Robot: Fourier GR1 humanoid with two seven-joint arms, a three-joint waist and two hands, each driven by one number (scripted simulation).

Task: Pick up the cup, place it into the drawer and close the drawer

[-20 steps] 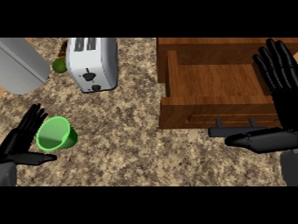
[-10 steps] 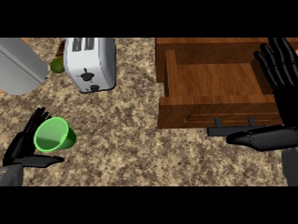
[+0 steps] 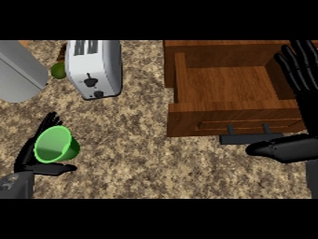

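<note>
Fingers of my left hand are open beside the green cup at lower left of the speckled surface; right hand fingers straight beside the open drawer, upper right.

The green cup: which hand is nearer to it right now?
Left. The left hand is open beside the green cup at the counter's left; the right hand is open far across, beside the open drawer.
</note>
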